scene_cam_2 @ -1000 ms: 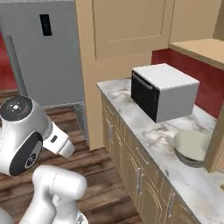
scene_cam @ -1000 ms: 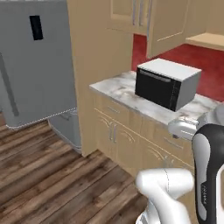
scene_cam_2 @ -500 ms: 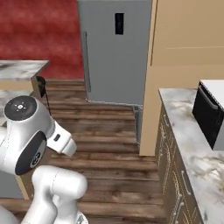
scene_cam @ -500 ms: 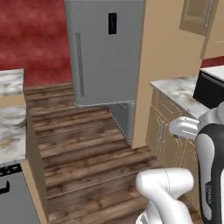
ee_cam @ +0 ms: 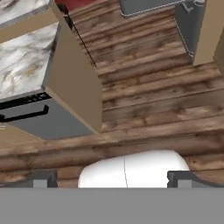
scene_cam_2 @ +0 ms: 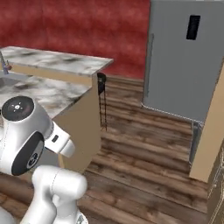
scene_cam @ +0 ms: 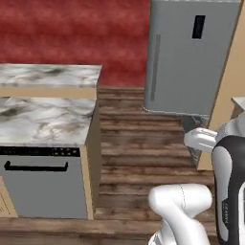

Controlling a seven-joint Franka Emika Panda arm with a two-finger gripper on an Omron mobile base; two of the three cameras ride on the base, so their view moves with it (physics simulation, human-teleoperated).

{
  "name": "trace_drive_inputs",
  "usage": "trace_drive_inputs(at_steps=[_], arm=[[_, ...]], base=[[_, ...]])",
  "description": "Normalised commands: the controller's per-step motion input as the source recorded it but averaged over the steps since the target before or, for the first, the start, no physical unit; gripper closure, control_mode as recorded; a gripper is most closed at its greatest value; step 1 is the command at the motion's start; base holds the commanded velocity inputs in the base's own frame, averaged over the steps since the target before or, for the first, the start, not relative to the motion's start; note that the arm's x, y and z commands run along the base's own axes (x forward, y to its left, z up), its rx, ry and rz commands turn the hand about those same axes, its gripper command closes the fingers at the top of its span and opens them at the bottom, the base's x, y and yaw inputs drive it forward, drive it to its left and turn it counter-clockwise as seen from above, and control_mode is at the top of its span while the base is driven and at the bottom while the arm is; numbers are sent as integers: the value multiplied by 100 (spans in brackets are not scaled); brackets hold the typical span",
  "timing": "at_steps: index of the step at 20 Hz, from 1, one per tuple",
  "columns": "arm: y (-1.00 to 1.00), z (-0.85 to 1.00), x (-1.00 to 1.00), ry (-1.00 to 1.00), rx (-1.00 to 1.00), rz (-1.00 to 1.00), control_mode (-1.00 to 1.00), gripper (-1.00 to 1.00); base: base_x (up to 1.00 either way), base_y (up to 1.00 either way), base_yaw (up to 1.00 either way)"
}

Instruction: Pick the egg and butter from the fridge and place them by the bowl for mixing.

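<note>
The fridge (scene_cam: pixel 191 57) is a tall grey appliance with its door open, standing at the right of the left base view. In the right base view the fridge (scene_cam_2: pixel 183 61) also stands at the right, beside its tan wooden surround (scene_cam_2: pixel 214 135). The hand view catches the fridge's lower edge (ee_cam: pixel 148 5) at the top. My gripper (ee_cam: pixel 112 179) points down at the wooden floor, open, its fingertips (ee_cam: pixel 43 178) far apart with nothing between them. The egg, the butter and the bowl are out of view.
A marble-topped island counter (scene_cam: pixel 43 112) with a dark-handled dishwasher front (scene_cam: pixel 40 184) fills the left. A thin black stool (scene_cam_2: pixel 102 100) stands at the counter's end. Wooden floor (scene_cam_2: pixel 144 153) stretches between the island and the fridge.
The whole picture has swung: the base has turned away from the microwave counter, so the fridge has slid to the right and the island counter has come in at the left.
</note>
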Motion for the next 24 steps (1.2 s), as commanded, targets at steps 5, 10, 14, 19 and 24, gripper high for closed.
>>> trace_drive_inputs(at_steps=[5, 10, 14, 19, 24], arm=[[0, 0, 0, 0, 0, 0, 100, -100], [0, 0, 0, 0, 0, 0, 100, -100], [0, 0, 0, 0, 0, 0, 100, -100], [0, 0, 0, 0, 0, 0, 100, -100], [0, 0, 0, 0, 0, 0, 100, -100]], base=[[0, 34, 92], [-3, 54, 86], [18, 69, 70], [92, 56, 39], [100, 8, 1]])
